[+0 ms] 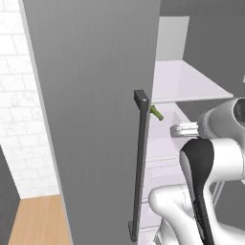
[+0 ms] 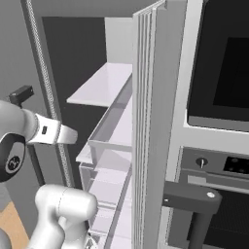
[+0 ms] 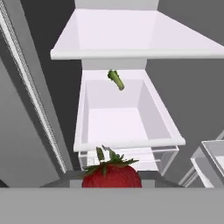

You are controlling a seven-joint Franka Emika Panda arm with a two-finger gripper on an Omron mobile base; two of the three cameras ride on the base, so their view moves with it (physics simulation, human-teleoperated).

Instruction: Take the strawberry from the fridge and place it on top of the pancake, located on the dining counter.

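Fridge (image 1: 91, 119) is standing open, its grey left door filling most of the left base view, with the long dark bar handle (image 1: 139, 162) running down the door's edge. In the right base view the other fridge door (image 2: 155, 121) is showing edge-on, and the black-fronted wall oven (image 2: 219, 97) is sitting at 3 o'clock of it.

Inside, a white shelf (image 3: 131, 37) is spanning the upper part of the hand view. Below it a white drawer bin (image 3: 124, 118) is standing open-topped. A slim green vegetable (image 3: 116, 80) is lying at the bin's far wall, at about 12 o'clock from the berry.

The white arm (image 1: 210, 162) is reaching in toward the fridge interior.

The strawberry (image 3: 112, 173) is sitting at 6 o'clock in the hand view, red body low, green leafy top pointing up, in front of the bin's near rim. It appears to be sitting right at the gripper, but the finger tips are hidden, so I cannot tell whether the jaws are grasping it or standing apart.
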